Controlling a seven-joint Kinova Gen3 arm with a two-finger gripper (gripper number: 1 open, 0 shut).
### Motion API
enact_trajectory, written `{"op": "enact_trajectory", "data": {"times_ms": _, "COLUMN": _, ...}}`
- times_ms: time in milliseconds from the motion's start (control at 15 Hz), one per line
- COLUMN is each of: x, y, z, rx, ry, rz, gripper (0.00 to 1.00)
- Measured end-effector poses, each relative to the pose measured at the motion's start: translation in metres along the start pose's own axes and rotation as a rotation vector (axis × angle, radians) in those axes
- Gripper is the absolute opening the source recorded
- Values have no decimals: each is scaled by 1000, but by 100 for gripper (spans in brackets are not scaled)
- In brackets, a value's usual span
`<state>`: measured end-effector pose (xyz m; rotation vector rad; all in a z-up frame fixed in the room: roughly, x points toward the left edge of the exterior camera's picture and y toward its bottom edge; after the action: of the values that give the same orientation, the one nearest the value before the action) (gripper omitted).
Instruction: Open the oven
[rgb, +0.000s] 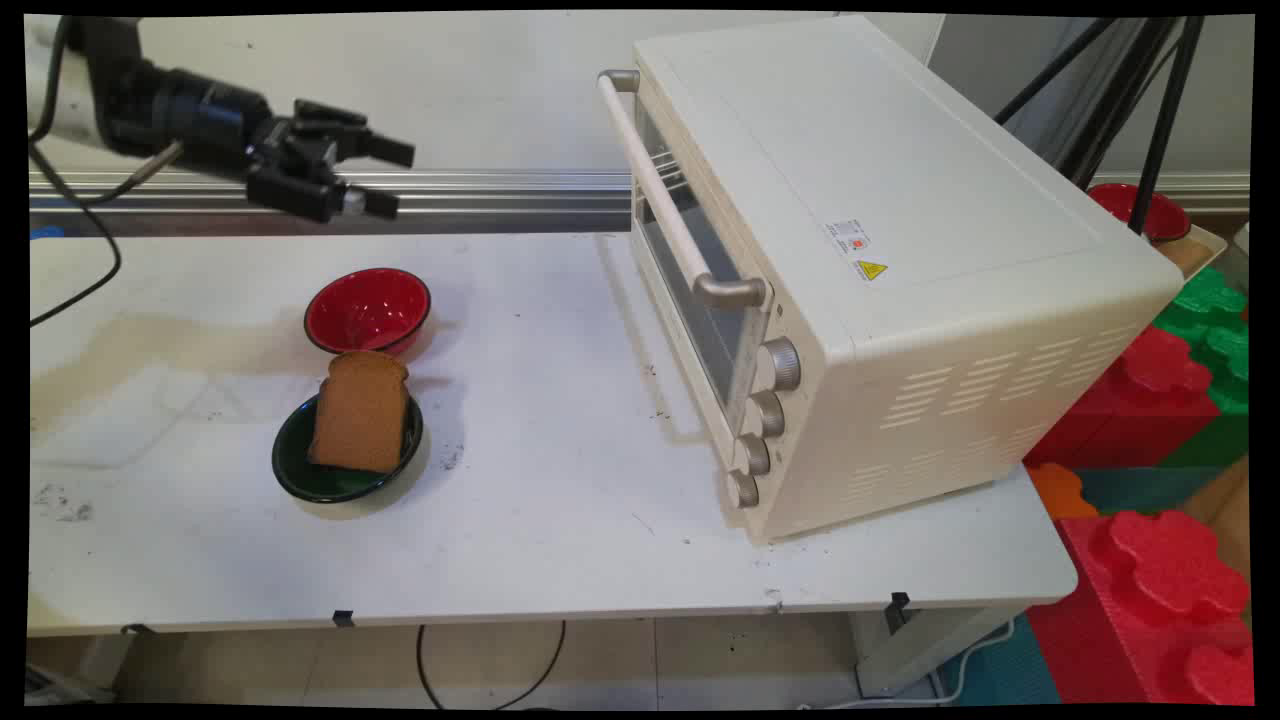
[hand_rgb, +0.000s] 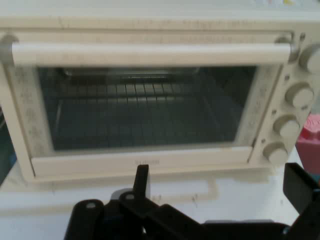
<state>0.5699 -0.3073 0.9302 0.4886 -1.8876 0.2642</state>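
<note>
My gripper hangs open and empty above the table's back left, pointing right toward the white toaster oven. The hand view faces the oven's front: its glass door is shut, the handle bar runs across the top, and several knobs sit on the right. My gripper stands well short of the door. Below the hand, a slice of brown bread leans in a dark green bowl. An empty red bowl sits just behind it.
The oven takes up the right half of the white table. Red and green foam blocks are stacked beyond the table's right edge. Another red bowl and black tripod legs stand at the back right.
</note>
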Motion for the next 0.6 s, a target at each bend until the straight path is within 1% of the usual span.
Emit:
{"op": "enact_trajectory", "data": {"times_ms": 267, "x": 26, "y": -4, "z": 22, "rx": 2, "ry": 36, "rz": -3, "gripper": 100}}
{"op": "enact_trajectory", "data": {"times_ms": 467, "x": 50, "y": -8, "z": 51, "rx": 2, "ry": 66, "rz": -4, "gripper": 100}}
{"op": "enact_trajectory", "data": {"times_ms": 600, "x": 60, "y": -9, "z": 68, "rx": 0, "ry": 75, "rz": -2, "gripper": 100}}
